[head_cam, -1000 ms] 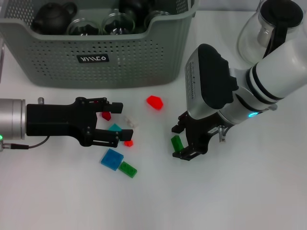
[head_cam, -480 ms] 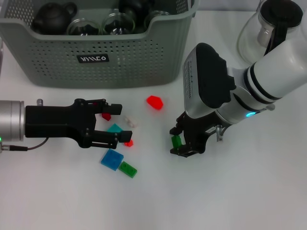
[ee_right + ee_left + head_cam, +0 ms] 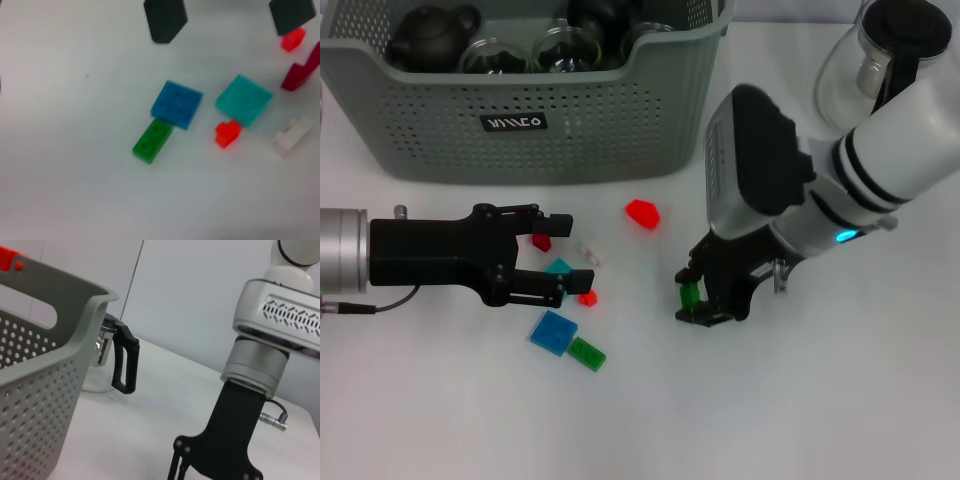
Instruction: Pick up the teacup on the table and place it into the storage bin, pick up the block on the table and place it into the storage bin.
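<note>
The small green block [image 3: 689,294] I was after sat pinched between the fingers of the right gripper [image 3: 702,298], low over the white table [image 3: 800,400], right of the loose scatter of bricks. I could not tell whether it was touching the tabletop. The storage bin [image 3: 520,110] stood at the far side, its black label facing me, with a dark teapot [image 3: 430,35] and glass cups [image 3: 560,45] already inside; I could not pick out any teacup left on the table. Between the held block and the bin's near wall lay a red block [image 3: 643,213], apart from both. The glass carafe [image 3: 885,60] with the black handle stood at the far right, just behind the right arm.

My left gripper [image 3: 560,262] hung low over the scatter with its fingers spread, a dark red piece [image 3: 541,241], a white piece [image 3: 589,253], a teal tile [image 3: 559,268] and a small red brick [image 3: 587,297] lying at or between the fingertips. Nearer me lay a blue tile [image 3: 553,332] touching a green brick [image 3: 586,353].

The right wrist view gave me that same scatter much closer, the blue tile [image 3: 176,103] overlapping the green brick [image 3: 152,140], but nothing of the held block. The left wrist view showed the bin's wall [image 3: 35,365], the carafe's handle [image 3: 125,362] and the right arm's gripper mount [image 3: 225,450] from the side.
</note>
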